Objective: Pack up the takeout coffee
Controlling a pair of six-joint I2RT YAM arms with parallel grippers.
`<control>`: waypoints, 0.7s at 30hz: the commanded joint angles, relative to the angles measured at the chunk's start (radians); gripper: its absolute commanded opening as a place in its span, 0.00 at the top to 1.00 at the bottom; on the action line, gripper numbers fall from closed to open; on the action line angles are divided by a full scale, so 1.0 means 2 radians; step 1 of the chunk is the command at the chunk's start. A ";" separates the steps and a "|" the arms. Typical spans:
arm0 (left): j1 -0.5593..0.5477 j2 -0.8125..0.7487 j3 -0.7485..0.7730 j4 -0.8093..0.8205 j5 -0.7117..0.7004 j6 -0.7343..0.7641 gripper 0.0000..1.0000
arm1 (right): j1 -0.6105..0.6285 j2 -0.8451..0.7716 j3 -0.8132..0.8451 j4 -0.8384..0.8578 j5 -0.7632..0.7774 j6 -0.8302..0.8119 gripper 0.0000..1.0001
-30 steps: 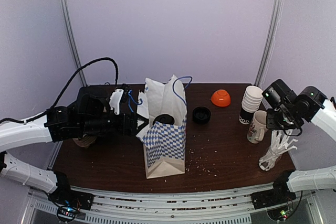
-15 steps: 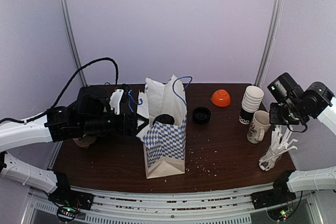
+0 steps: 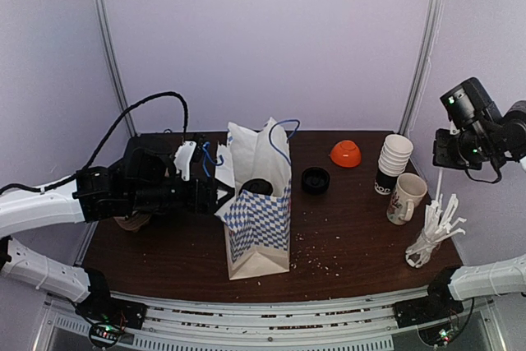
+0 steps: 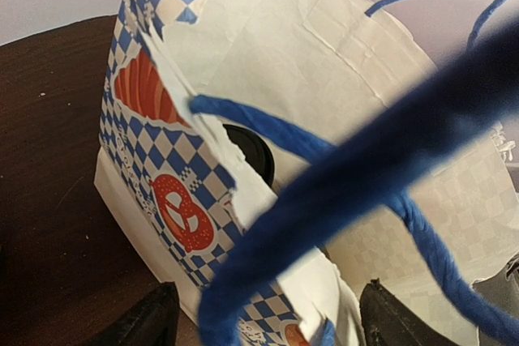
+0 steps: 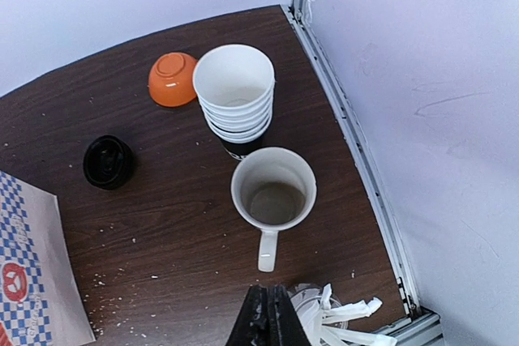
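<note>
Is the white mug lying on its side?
No, the mug stands upright with its mouth facing up, next to the stack of cups.

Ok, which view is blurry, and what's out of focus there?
Left wrist: the blue handle close to the lens is smeared, while the bag behind it is sharp. Right wrist: crisp on the mug and cup stack. Top external: evenly lit, no glare.

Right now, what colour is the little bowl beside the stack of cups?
The bowl is orange, clearest in the right wrist view.
</note>
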 commanded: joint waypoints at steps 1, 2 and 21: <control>0.002 0.003 0.007 0.011 0.005 0.000 0.20 | -0.004 0.018 0.055 -0.016 -0.024 -0.017 1.00; 0.002 0.002 0.007 0.012 0.005 -0.001 0.20 | -0.003 0.021 0.064 -0.017 -0.029 -0.018 1.00; 0.002 -0.017 0.013 -0.006 -0.010 -0.011 0.20 | -0.003 0.079 0.222 0.028 -0.078 -0.070 1.00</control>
